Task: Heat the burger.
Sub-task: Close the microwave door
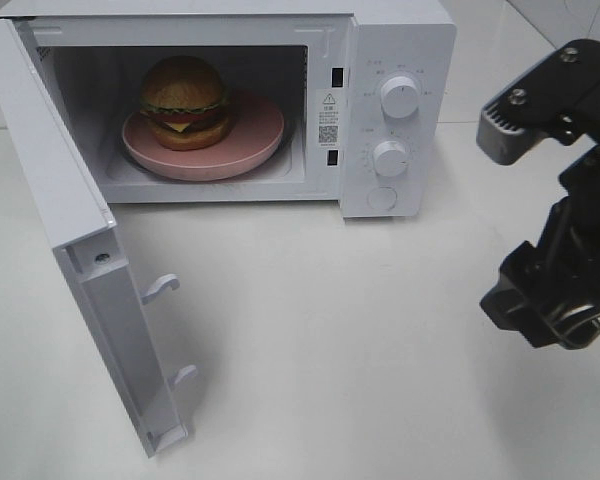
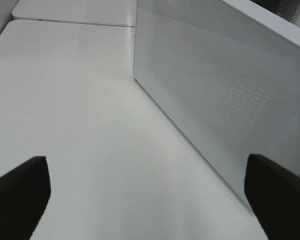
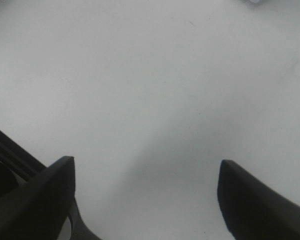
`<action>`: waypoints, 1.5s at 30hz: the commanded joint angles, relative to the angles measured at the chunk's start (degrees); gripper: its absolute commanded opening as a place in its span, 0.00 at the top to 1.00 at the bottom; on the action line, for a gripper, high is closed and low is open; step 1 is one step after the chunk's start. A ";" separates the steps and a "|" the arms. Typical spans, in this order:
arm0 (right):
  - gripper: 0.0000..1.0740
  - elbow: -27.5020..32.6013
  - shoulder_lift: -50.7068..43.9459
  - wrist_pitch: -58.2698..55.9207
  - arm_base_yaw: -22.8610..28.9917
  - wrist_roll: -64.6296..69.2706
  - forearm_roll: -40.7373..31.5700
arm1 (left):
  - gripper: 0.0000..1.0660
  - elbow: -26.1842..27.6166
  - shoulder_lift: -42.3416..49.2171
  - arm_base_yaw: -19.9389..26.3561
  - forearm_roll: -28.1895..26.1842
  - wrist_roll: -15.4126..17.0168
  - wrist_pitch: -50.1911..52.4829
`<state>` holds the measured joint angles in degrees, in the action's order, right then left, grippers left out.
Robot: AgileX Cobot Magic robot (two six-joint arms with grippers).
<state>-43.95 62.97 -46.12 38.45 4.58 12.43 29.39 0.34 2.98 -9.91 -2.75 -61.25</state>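
Observation:
The burger (image 1: 185, 101), with a golden-brown bun, lettuce and dark filling, sits on a pink plate (image 1: 255, 135) inside the white microwave (image 1: 400, 60). The microwave door (image 1: 70, 250) stands wide open to the left. My right gripper (image 3: 147, 195) is open and empty over bare table; its arm (image 1: 560, 250) is at the right edge of the high view. My left gripper (image 2: 147, 195) is open and empty, facing the outer face of the open door (image 2: 220, 95). The left arm is out of the high view.
Two knobs (image 1: 398, 97) (image 1: 391, 158) and a round button (image 1: 382, 199) are on the microwave's right panel. Two latch hooks (image 1: 160, 288) stick out of the door's edge. The white table (image 1: 330, 350) stretches in front of the microwave.

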 commanded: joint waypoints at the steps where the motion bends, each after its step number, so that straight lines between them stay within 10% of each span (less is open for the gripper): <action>1: 0.29 0.17 -4.35 -4.47 -0.11 1.83 0.11 | 0.08 0.00 0.86 -0.52 -0.23 0.00 0.46; 11: 0.29 0.23 -13.35 -9.17 -0.74 3.90 -0.11 | 0.08 0.00 0.86 -0.52 -0.23 0.00 0.46; 23: 0.29 4.98 -25.38 -10.26 -18.68 4.18 -2.98 | 0.08 0.00 0.86 -0.52 -0.23 0.00 0.46; 45: 0.29 15.76 -54.37 -9.11 -32.26 3.78 -6.93 | 0.08 0.00 0.86 -0.52 -0.23 0.00 0.46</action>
<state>-28.30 10.49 -55.75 6.82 8.02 5.84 29.39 0.34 2.98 -9.91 -2.75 -61.25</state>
